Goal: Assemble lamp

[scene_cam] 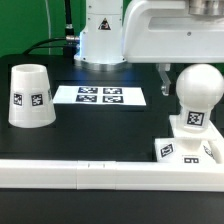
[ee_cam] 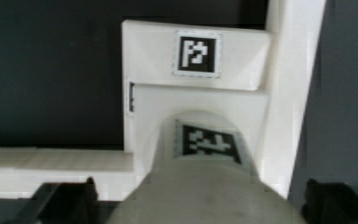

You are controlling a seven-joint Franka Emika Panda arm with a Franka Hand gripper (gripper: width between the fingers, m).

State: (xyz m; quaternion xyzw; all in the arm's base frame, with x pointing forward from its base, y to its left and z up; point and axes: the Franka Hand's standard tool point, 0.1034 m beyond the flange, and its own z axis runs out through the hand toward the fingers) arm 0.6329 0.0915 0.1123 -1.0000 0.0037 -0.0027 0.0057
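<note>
Going by the exterior view, the shade (scene_cam: 31, 97) stands mouth-down near the tabletop (scene_cam: 110, 125) left edge, untouched. The marker board (scene_cam: 99, 96) lies mid-table toward the far edge. At the near right corner the bulb (scene_cam: 195, 100) stands upright on the base (scene_cam: 190, 150), against the rail (scene_cam: 70, 176). The pincer (ee_cam: 190, 196) straddles the bulb's head; whether it grips, I cannot tell. Judging so, bulb-fitting is underway; next, seat it, then fetch the shade.

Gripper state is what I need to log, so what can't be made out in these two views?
- Gripper: in the wrist view the bulb fills the gap and the edge cuts the fingertips; open, but whether it grips is unclear.
- Exterior view: a gripper finger shows just left of the bulb's head.
- Base: partly hidden by the front rail in the exterior view.
- Shade: its opening is not visible.
</note>
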